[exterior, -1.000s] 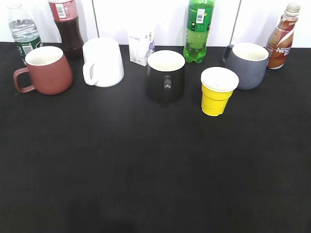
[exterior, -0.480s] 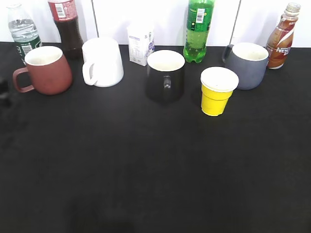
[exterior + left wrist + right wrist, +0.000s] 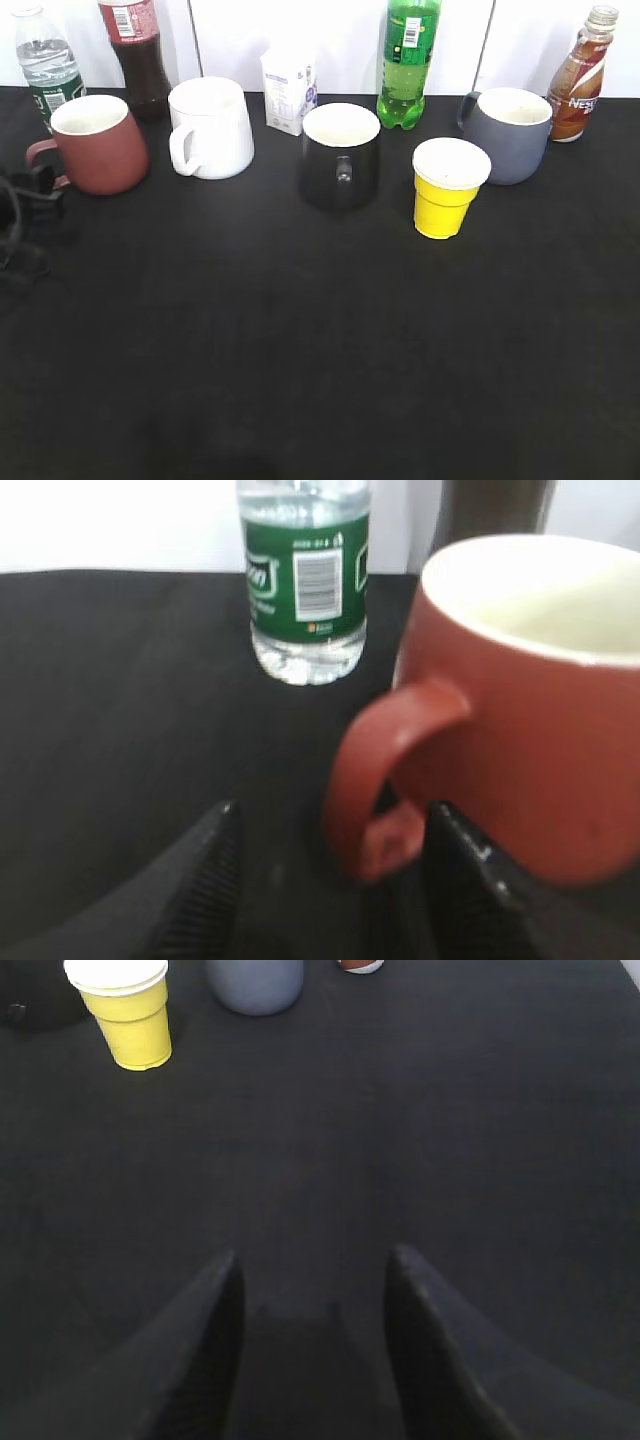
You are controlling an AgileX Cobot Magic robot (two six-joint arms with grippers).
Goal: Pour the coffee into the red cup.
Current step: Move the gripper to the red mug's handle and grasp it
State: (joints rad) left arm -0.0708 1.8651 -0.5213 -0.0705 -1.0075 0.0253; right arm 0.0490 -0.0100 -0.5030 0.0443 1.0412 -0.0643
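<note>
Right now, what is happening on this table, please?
A two-armed robot is starting a pouring job. Its left claw is open, with the handle of the red cup just ahead of its fingers, not yet closed on it. The right claw is open too, over bare table, holding nothing. The coffee bottle stands untouched at the far right, behind the grey mug. Nothing has been poured; the red cup looks empty inside.
</note>
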